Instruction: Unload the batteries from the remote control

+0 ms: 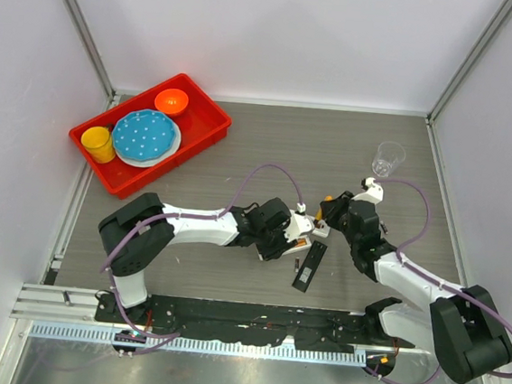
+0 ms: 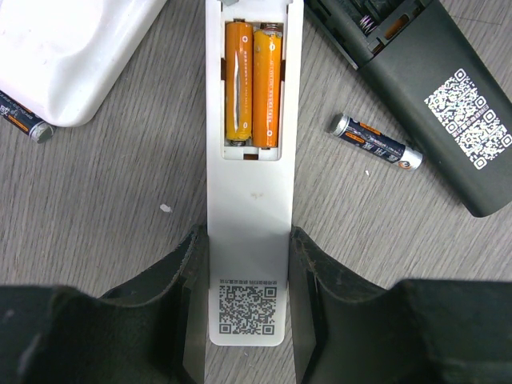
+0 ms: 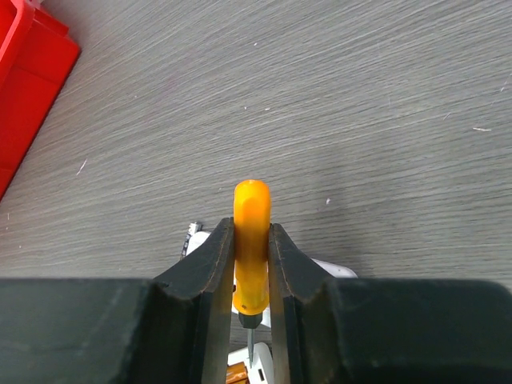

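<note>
The white remote control [image 2: 250,200] lies back-up on the table, its lower end clamped between the fingers of my left gripper [image 2: 248,240]. Its battery bay is uncovered, and two orange batteries [image 2: 253,84] sit side by side in it. My right gripper [image 3: 250,232] is shut on the orange-handled screwdriver [image 3: 251,240], whose metal tip points down at the white remote just below it. In the top view the two grippers meet at mid-table, with the left gripper [image 1: 296,228] beside the right gripper [image 1: 331,210].
A black remote [image 2: 436,88] with an open bay lies right of the white one. One dark loose battery [image 2: 376,142] rests between them and another [image 2: 24,120] lies far left beside a white plastic part [image 2: 64,48]. A red tray [image 1: 203,128] of dishes stands back left, a clear cup [image 1: 388,158] back right.
</note>
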Motion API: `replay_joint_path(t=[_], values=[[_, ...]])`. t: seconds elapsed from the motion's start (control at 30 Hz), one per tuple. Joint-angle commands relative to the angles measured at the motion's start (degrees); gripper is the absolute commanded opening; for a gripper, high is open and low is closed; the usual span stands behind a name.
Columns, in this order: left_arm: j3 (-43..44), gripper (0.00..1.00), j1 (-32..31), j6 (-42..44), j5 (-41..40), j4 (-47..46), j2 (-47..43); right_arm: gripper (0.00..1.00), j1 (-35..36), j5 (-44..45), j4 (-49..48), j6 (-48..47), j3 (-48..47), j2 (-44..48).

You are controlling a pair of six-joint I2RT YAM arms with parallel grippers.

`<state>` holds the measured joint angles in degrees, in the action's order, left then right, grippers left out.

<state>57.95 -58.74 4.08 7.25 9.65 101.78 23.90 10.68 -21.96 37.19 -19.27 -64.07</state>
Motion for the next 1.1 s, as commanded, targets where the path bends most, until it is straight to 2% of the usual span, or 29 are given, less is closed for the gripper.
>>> replay_joint_path(t=[0.0, 0.33, 0.73, 1.07], values=[[0.67, 0.00, -0.23, -0.12, 2.95, 1.69, 1.58, 0.01, 0.27, 2.15, -2.21, -1.68, -1.92, -1.31], [0.84, 0.00, -0.23, -0.12, 2.77, 1.60, 1.93, 0.01, 1.50, 0.31, -3.36, -0.71, -0.68, -2.55], [1.02, 0.00, -0.23, -0.12, 3.21, 1.95, 2.20, 0.01, 4.40, 2.77, -5.28, 0.25, -0.51, -5.62], [1.20, 0.00, -0.32, -0.30, 3.48, 1.95, 2.28, 0.01, 4.40, -3.64, -14.86, 10.17, 3.18, -6.94]])
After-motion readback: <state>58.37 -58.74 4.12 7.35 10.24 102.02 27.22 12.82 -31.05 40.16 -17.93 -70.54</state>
